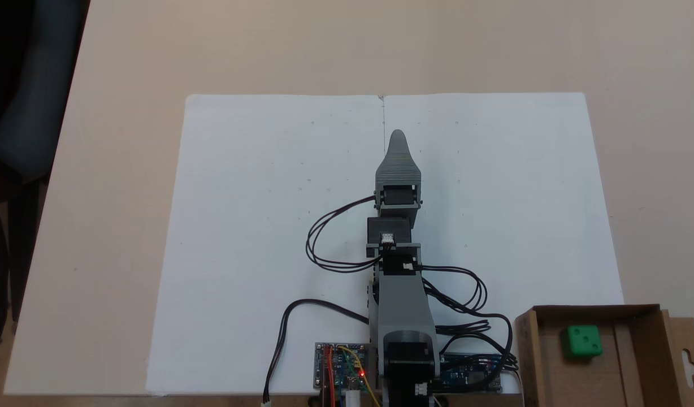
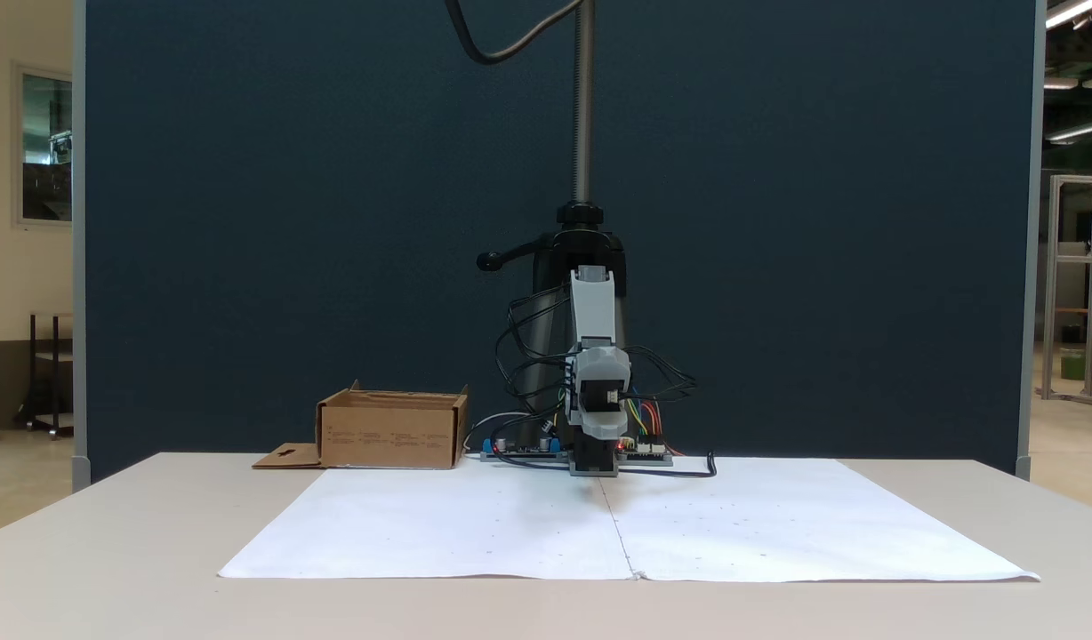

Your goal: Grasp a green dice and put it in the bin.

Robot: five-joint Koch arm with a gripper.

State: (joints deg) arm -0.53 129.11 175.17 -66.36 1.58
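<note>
The green dice (image 1: 582, 341) lies inside the bin (image 1: 589, 310), a shallow brown cardboard box at the lower right of a fixed view. In another fixed view the bin (image 2: 393, 432) stands at the left beside the arm's base, and its walls hide the dice. My gripper (image 1: 398, 139) points away from the base over the middle of the white paper, far from the bin. Nothing shows at its tip. A single grey tapered jaw is seen from above, with the other jaw hidden under it. The arm (image 2: 592, 311) reaches forward low from its base.
White paper sheets (image 1: 256, 226) cover the table's middle. Circuit boards (image 1: 341, 367) and black cables (image 1: 324, 243) lie around the arm's base. The bin's flap (image 1: 688, 353) with a hang-hole sticks out on its right. A black camera stand (image 2: 582, 116) rises behind the arm.
</note>
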